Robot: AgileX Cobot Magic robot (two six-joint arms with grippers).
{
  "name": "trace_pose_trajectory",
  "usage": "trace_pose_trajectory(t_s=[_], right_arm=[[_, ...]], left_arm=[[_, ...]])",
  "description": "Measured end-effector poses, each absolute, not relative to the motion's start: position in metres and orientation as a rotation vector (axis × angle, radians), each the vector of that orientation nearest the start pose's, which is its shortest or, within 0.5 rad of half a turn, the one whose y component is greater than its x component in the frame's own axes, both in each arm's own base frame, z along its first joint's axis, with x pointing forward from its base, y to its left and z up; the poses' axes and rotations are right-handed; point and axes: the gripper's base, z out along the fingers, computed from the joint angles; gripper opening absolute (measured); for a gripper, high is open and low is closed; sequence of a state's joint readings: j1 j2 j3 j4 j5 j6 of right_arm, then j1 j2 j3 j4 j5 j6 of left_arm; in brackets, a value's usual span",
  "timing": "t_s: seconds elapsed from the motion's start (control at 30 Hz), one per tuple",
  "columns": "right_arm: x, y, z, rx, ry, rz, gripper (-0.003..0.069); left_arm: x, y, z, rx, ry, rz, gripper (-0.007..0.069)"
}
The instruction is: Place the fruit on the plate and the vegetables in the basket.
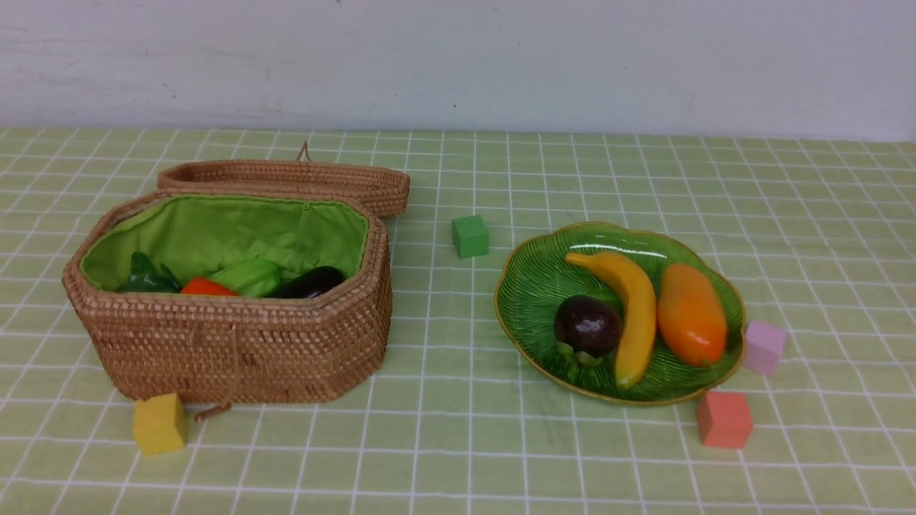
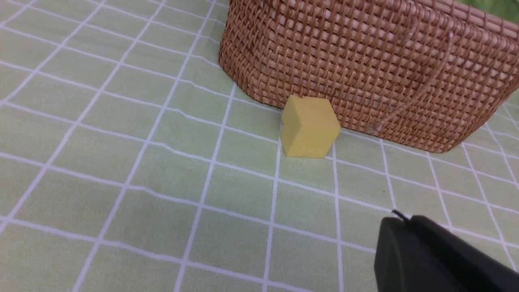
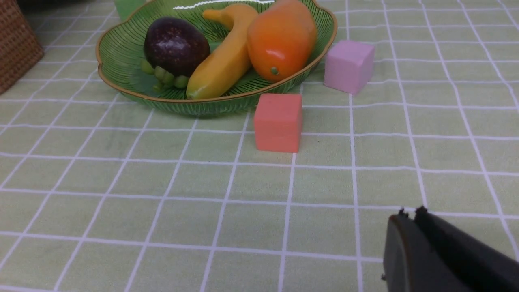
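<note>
Front view shows all fruit (image 1: 633,315) on the plate (image 1: 529,286), vegetables (image 1: 250,280) in the basket (image 1: 236,343). Both claws, left (image 2: 399,221) and right (image 3: 410,215), sit closed and empty. Glossy toys look light and slippery, best gripped mid-body.

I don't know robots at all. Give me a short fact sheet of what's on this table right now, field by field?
plate: holds banana, mango, round purple fruit
basket: lid open; gourd, carrot, eggplant inside
loose cubes: yellow cube by basket; green cube between basket and plate; pink cube and red cube by plate
left gripper: shut, empty
right gripper: shut, empty
sorting: looks finished
</note>
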State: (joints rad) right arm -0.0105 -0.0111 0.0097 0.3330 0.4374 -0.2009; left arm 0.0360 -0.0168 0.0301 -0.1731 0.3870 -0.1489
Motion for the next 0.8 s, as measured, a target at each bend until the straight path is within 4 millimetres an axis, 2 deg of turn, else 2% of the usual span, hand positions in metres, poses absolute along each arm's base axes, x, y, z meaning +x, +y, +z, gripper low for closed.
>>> trace_pose_trajectory(t_s=[0.8], right_arm=[[0.0504, 0.0121, 0.1735, 0.013, 1.9, 0.194, 0.0062]], left_arm=[[0.0521, -0.0041, 0.1697, -0.28, 1.865, -0.249, -0.0002]])
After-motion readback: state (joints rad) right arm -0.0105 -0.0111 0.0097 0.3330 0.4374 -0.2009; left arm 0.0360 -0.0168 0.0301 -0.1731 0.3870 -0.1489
